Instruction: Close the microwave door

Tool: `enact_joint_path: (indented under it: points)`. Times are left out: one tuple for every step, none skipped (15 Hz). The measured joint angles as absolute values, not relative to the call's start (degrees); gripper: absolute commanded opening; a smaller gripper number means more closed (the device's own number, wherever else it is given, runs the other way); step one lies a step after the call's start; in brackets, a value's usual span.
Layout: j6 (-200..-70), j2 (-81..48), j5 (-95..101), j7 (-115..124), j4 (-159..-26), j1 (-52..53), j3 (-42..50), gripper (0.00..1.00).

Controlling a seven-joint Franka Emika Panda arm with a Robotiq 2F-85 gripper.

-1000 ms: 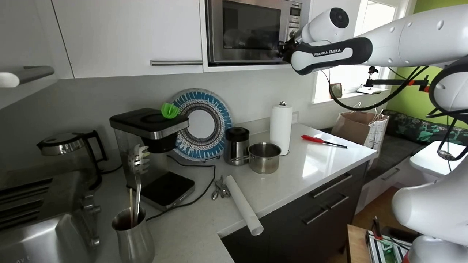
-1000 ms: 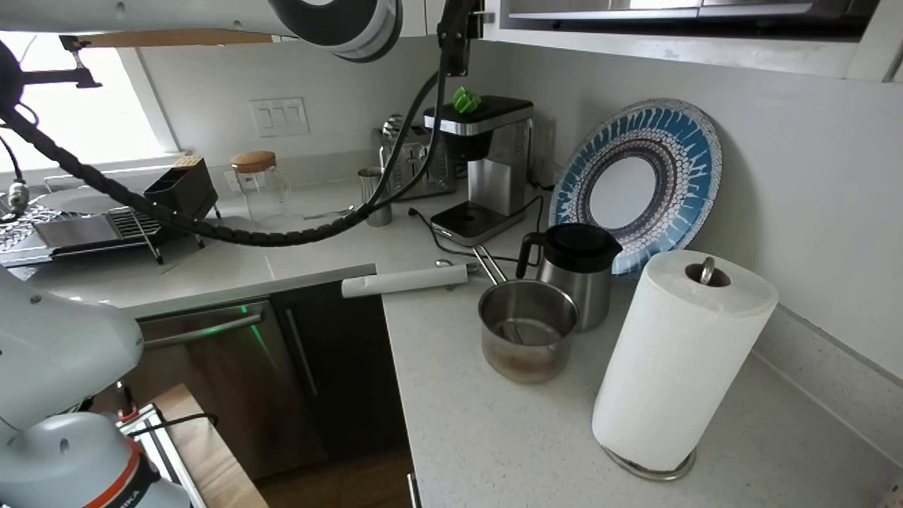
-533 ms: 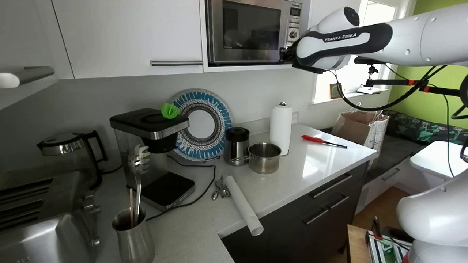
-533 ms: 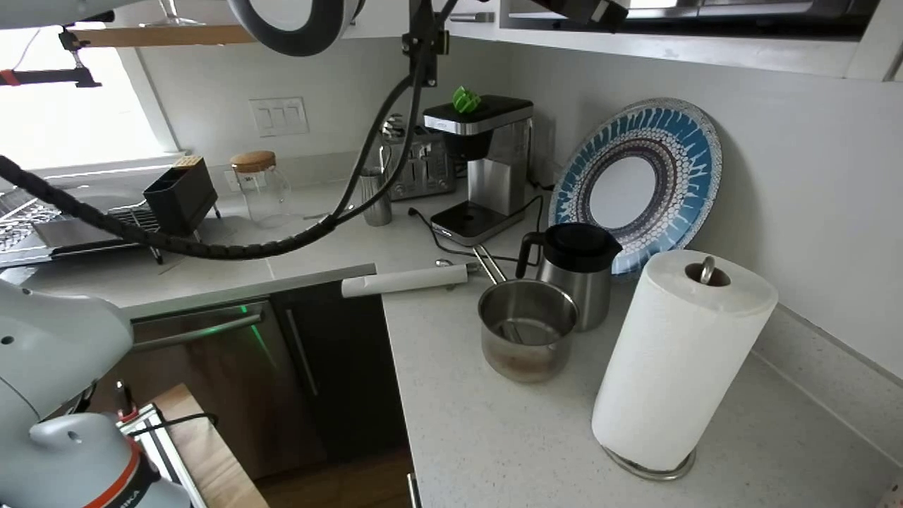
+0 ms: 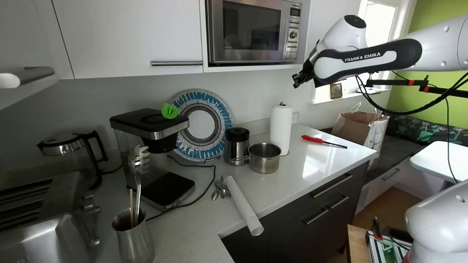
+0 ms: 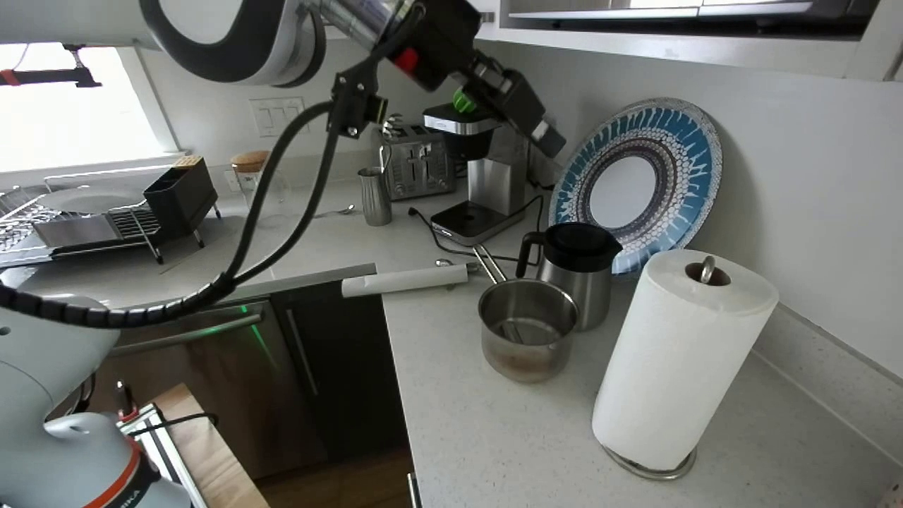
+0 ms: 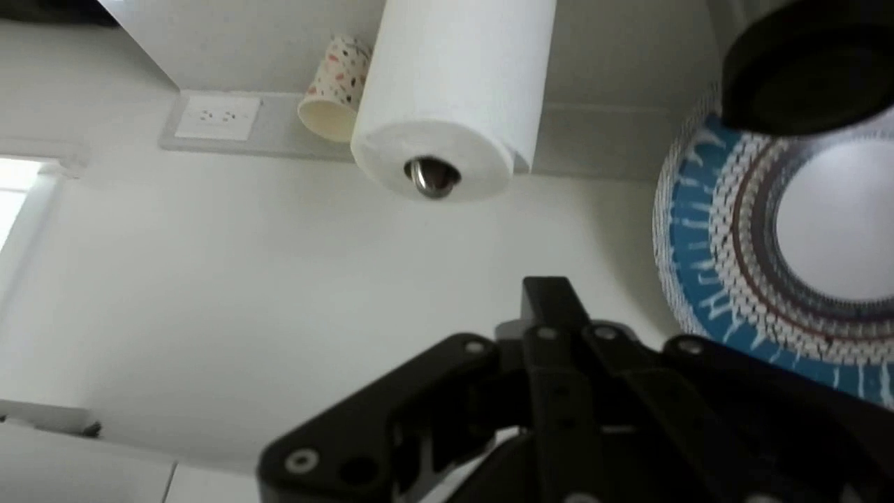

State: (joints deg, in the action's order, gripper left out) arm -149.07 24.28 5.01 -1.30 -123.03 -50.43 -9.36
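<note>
The microwave (image 5: 292, 31) sits in the upper cabinet niche in an exterior view. Its door (image 5: 252, 27), with dark window and steel frame, lies flush with the control panel and looks shut. Only the microwave's lower edge (image 6: 762, 13) shows at the top of an exterior view. My gripper (image 5: 297, 81) is below and right of the microwave, apart from it and pointing down toward the counter. It also shows in an exterior view (image 6: 547, 135). In the wrist view the gripper (image 7: 555, 300) has its fingers together with nothing between them. The microwave is out of the wrist view.
A paper towel roll (image 5: 280, 129) stands on the counter below the gripper. Near it are a pot (image 6: 528, 330), a steel carafe (image 6: 578, 275) and a round patterned plate (image 6: 638, 183) against the wall. A coffee machine (image 5: 151, 157) stands further along. A red-handled tool (image 5: 312, 139) lies on the counter.
My gripper has moved down and away from the microwave door's lower right corner, and now tilts downward. The arm has drawn back. The door looks the same throughout.
</note>
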Motion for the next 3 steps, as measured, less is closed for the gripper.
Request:
enact_joint_path:
  points:
    - [-148.03, 24.24, 8.43, -0.90, -124.44, -49.05, -8.52, 0.26]
    - [-146.81, 24.18, 11.47, -0.65, -125.66, -47.88, -7.81, 0.27]
    - [-145.37, 24.15, 14.70, -0.37, -126.64, -46.77, -7.15, 0.09]
